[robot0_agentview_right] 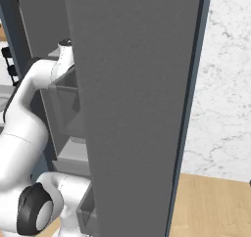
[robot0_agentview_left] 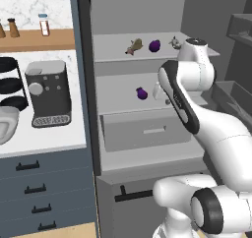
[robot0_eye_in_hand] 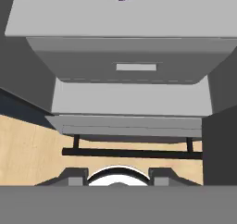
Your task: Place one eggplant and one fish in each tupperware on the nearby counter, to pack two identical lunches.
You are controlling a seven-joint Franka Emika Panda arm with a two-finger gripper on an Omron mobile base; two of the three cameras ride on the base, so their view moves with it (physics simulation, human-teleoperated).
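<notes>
The nearer eggplant (robot0_agentview_left: 141, 93) sits on the fridge's middle shelf (robot0_agentview_left: 123, 97), lying ahead of and below my hand (robot0_eye_in_hand: 118, 179). My hand is released. A second eggplant (robot0_agentview_left: 154, 46) and a fish (robot0_agentview_left: 134, 46) rest on the shelf above.

A black and grey coffee machine (robot0_agentview_left: 47, 93) stands left of the open grey fridge (robot0_agentview_left: 142, 116). Beside the machine is a black wire rack (robot0_agentview_left: 11, 84) (partly cut by the frame). Above, a wooden wall shelf (robot0_agentview_left: 37, 39) carries a small white bottle (robot0_agentview_left: 44, 24) and two brown shakers (robot0_agentview_left: 13, 28). The fridge's grey drawer (robot0_eye_in_hand: 132, 65) is closed.
</notes>
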